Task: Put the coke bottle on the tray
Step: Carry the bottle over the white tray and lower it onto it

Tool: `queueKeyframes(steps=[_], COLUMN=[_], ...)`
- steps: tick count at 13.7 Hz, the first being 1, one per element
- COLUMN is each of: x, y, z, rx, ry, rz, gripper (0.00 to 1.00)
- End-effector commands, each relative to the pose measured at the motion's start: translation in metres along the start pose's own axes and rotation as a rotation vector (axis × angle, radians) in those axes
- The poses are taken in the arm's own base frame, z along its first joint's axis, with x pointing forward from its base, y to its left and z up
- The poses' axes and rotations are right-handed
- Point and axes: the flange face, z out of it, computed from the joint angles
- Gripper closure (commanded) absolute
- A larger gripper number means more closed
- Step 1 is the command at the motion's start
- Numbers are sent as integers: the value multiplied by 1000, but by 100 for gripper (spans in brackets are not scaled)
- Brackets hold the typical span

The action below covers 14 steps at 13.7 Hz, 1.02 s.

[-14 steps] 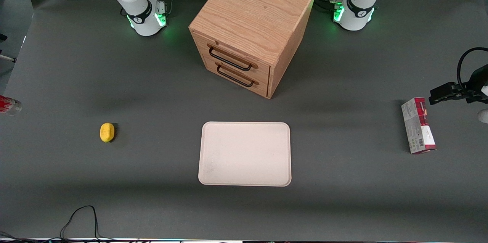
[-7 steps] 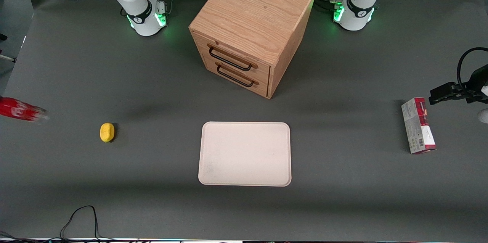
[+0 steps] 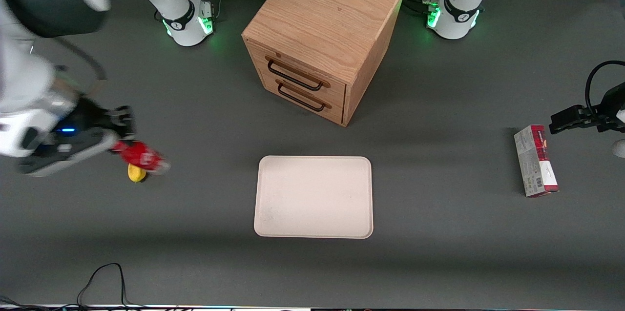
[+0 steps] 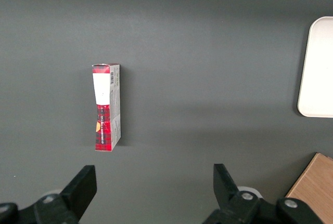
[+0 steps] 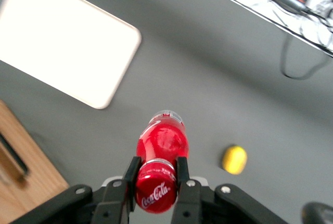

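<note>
Nearest the front camera lies the tray [image 3: 313, 197], bare on the dark table [image 3: 439, 252]. Toward the working arm's end, above a small yellow object [image 3: 135, 174], the gripper [image 3: 122, 142] pinches the coke bottle [image 3: 140, 156] at its cap, carried in the air. Farther off stands the wooden drawer cabinet [image 3: 320, 37].

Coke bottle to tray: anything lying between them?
Nothing: the front view shows bare table from the coke bottle, held in the claw, to the tray.
</note>
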Motion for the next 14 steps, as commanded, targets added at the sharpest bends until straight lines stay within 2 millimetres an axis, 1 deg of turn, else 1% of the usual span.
queueKeyframes(steps=[1,2,4,5,7,9,10,11,13,14], x=[26,34,47,54,73,93,101,108,117,119], y=[-65,-92,-126,-132,-133,-132,-131,-131,-131,-132], z=[7,19,37,48,91,150,178,211,259,276], rx=[40,52,26,16,6,-8,-13,-19,-28,-32], ry=[48,48,76,88,85,80,81,80,84,85], rz=[68,47,-1,-12,-20,-22,-21,-25,-26,-26], gripper=[92,92,93,93,93,93,92,93,93,93])
